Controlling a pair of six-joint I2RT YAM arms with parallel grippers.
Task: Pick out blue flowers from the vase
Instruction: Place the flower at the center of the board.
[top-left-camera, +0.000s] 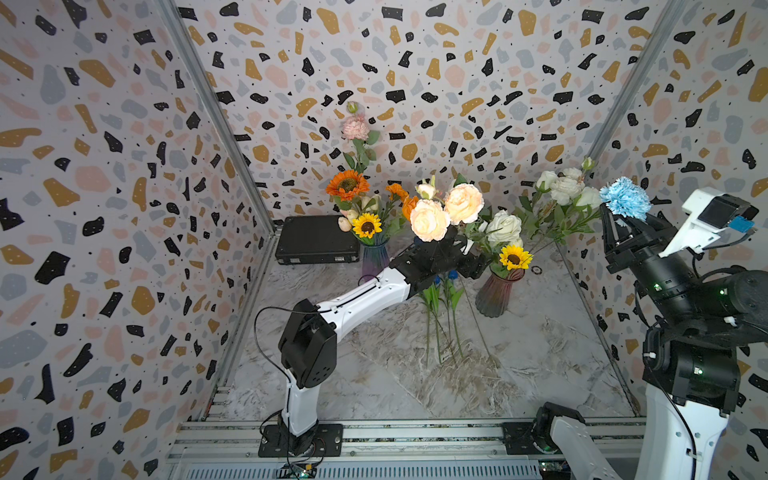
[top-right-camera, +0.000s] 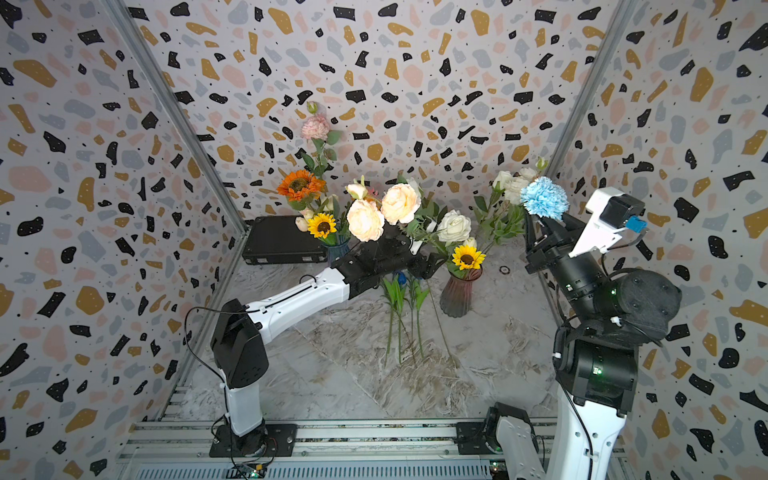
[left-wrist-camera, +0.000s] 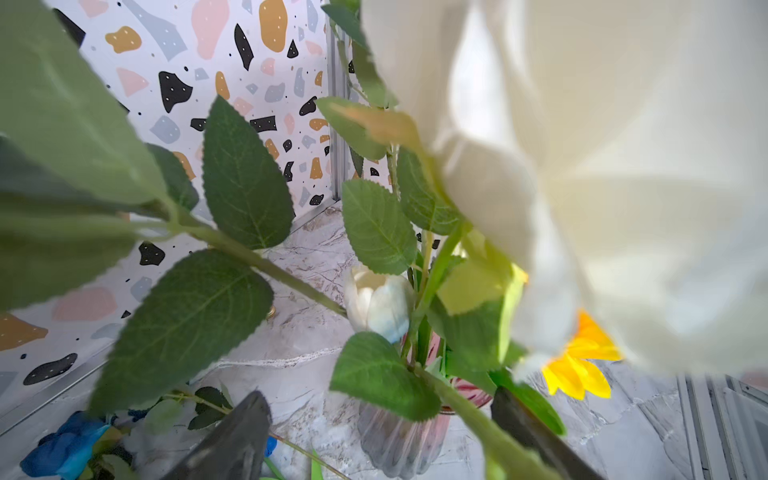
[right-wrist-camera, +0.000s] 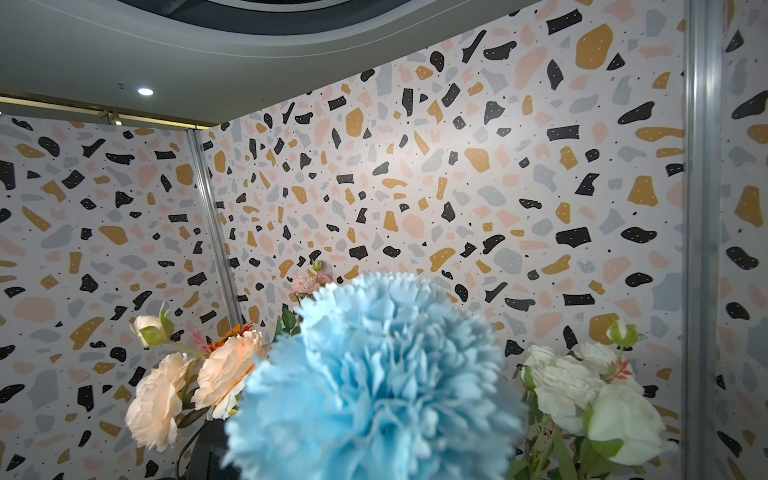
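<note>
Right hand (top-left-camera: 623, 224) sits at the far right of the frame in both top views, raised well above the counter (top-left-camera: 540, 365). It's pinching the pale blue carnation (top-left-camera: 625, 202) just under its head, w/ the bloom right on top of the fingertips. In the right wrist view the carnation fills the lower ctr (very close, a bit blurry), so the fingers can't be seen there.

Left hand (left-wrist-camera: 376, 401) is near frame ctr in the top views, tucked under the peach roses (top-left-camera: 430, 220) and just beside the pink vase (top-left-camera: 496, 293). In the left wrist view its two dark fingers (left-wrist-camera: 232, 436) stand spread wide at the bottom edge. A green stem (left-wrist-camera: 478, 419) crosses betw. them; can't tell if it touches either.

More blue flowers (top-left-camera: 442, 286) lie flat on the counter just below the left hand in the frame, heads by the arm, stems pointing to the bottom edge. One dark blue bloom (left-wrist-camera: 62, 449) shows at the lower left of the left wrist view.

The pink vase holds a white rose (top-left-camera: 504, 226) & a small sunflower (top-left-camera: 514, 257). A bluish vase (top-left-camera: 374, 257) stands left of ctr w/ orange + yellow sunflowers. A black case (top-left-camera: 318, 239) lies just beside it in the back-left corner.
</note>
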